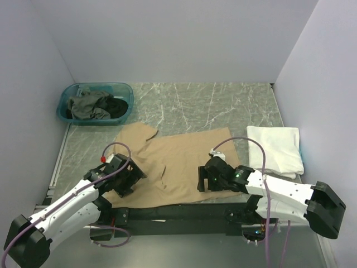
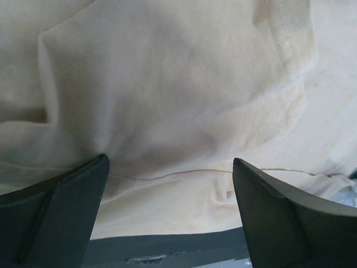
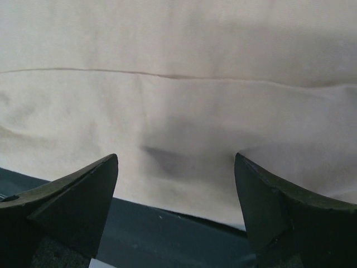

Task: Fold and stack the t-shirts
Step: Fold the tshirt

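Tan t-shirt [image 1: 178,159] lies spread on the near middle of the marble desk [image 1: 223,103], with a folded white t-shirt [image 1: 276,148] just right of it. A grey-green t-shirt [image 1: 89,106] and a black t-shirt [image 1: 118,107] are bunched in the teal tub [image 1: 120,89] at the far left. The left fingers [image 1: 133,176] sit at its near left edge and the right fingers [image 1: 204,180] at its near right edge. In the left wrist view, the fingers [image 2: 61,212] stand wide apart over pale cloth, holding nothing. In the right wrist view, the fingers [image 3: 72,201] are wide too, over the near hem, empty.
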You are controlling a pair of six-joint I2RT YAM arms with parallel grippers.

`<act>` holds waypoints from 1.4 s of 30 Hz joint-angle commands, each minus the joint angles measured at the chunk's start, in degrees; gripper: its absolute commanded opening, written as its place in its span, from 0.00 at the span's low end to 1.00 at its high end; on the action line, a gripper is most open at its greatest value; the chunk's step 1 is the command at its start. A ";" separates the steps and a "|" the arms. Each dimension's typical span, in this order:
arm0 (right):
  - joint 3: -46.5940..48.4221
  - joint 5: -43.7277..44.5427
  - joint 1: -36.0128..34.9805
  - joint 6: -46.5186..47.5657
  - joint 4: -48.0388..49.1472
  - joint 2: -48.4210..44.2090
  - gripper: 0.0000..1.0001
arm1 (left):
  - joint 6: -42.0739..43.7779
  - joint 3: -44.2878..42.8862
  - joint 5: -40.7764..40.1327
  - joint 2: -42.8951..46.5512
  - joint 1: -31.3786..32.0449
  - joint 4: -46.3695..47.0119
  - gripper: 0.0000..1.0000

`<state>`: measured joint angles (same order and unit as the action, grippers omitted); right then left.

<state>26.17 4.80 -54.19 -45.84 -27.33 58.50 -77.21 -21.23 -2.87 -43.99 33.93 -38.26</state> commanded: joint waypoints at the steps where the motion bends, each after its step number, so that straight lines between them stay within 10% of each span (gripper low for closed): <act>1: 2.02 1.69 -0.39 -1.35 -6.76 -2.95 0.91 | -1.37 -2.31 -0.19 -0.31 0.87 -8.14 0.99; 10: 16.89 9.54 10.30 8.04 -5.12 -1.63 0.97 | 15.66 -30.43 -21.90 -16.28 0.35 -4.64 0.99; 22: 16.02 3.65 27.03 15.17 -0.88 -3.30 0.98 | 30.09 -64.87 -23.06 -56.01 -9.14 -2.26 0.99; 42: 11.27 -1.02 34.94 17.89 1.67 -1.55 0.97 | 27.20 -78.97 -26.48 -82.66 -12.49 -6.74 0.57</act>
<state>37.93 4.34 -20.05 -29.12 -27.83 56.88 -48.58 -98.72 -27.16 -126.32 21.71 -43.18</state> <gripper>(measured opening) 0.973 0.584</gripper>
